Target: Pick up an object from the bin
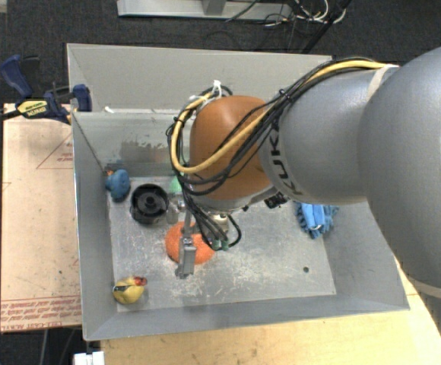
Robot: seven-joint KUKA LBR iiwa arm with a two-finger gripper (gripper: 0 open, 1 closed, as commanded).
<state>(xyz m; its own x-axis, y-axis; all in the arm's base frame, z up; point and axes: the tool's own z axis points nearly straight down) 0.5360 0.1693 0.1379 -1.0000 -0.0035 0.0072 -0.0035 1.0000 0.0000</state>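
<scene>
Bin [91,204] centre | tool [185,267] over orange round thing [175,242] | arm [342,143] marked KUKA

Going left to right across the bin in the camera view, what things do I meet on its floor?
Small blue lump → black round piece → orange round thing → light blue toy.

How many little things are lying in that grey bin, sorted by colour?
Blue: 2 (blue lump, blue toy)
Black: 1 (black round piece)
Orange: 1 (orange thing)
Yellow: 1 (yellow toy)
Green: 1 (green bit, mostly hidden by the arm)
Total: 6
</scene>
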